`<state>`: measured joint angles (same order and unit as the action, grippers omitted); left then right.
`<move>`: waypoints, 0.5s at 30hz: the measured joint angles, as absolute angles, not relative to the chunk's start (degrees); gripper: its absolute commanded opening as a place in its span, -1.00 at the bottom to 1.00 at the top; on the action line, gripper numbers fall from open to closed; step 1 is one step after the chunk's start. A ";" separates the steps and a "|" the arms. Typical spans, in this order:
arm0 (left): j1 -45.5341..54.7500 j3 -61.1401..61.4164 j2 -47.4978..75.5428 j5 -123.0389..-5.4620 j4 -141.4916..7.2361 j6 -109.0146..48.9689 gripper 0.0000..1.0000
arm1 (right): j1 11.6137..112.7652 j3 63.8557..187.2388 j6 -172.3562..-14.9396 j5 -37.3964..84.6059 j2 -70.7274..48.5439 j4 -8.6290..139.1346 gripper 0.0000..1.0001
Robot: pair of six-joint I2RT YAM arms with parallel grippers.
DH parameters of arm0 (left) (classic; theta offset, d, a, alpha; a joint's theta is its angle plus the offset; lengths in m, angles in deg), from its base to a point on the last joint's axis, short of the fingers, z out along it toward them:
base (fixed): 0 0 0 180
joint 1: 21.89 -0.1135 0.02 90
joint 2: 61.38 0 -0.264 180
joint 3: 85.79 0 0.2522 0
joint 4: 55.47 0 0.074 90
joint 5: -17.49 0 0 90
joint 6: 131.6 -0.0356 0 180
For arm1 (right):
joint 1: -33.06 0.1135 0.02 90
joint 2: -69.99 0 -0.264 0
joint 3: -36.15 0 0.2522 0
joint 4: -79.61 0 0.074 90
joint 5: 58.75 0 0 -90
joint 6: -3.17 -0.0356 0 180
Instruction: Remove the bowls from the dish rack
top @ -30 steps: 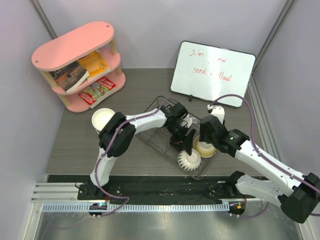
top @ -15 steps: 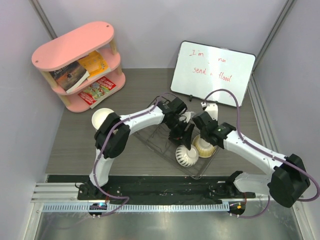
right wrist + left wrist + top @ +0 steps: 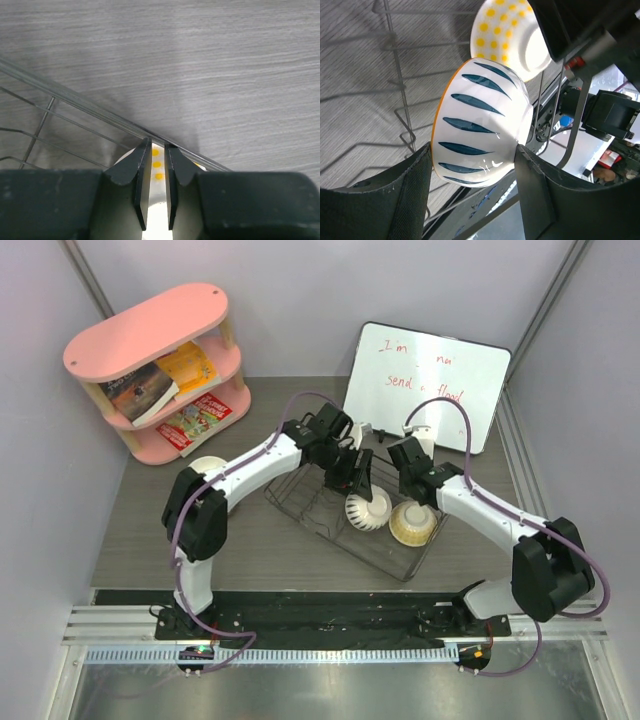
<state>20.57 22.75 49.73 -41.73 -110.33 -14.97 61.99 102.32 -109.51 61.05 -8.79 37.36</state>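
The black wire dish rack stands mid-table. My left gripper is shut on the white ribbed bowl, which is tilted on its side over the rack's middle. In the left wrist view the bowl has dark blue stripes and sits between both fingers. My right gripper sits at the far rim of the yellow patterned bowl in the rack's right end. In the right wrist view its nearly closed fingers are in front of the yellow-dotted wall. A cream bowl sits on the table, left.
A pink shelf with books stands at the back left. A whiteboard leans at the back right. The rack's wire edge crosses the right wrist view, and the yellow bowl shows beyond the held bowl in the left wrist view.
My left gripper has carried the white ribbed bowl from the rack's near end up and away toward its middle. My right gripper has shifted to the yellow bowl's far rim.
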 measured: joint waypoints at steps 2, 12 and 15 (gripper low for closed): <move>20.74 22.69 49.09 -42.38 -110.36 -14.97 -1.00 | 61.20 102.86 -108.94 60.61 -9.89 38.01 -0.59; 20.78 21.40 42.97 -49.46 -111.43 -15.08 -1.00 | 59.59 107.06 -106.38 56.98 -14.70 40.42 -0.54; 20.78 20.35 39.61 -53.38 -111.86 -15.10 -1.00 | 59.59 107.69 -105.95 55.78 -14.70 40.70 -0.49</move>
<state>20.78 20.35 39.61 -53.38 -111.86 -15.10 59.59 107.69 -105.95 55.78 -14.70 40.70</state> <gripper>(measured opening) 0.615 0.237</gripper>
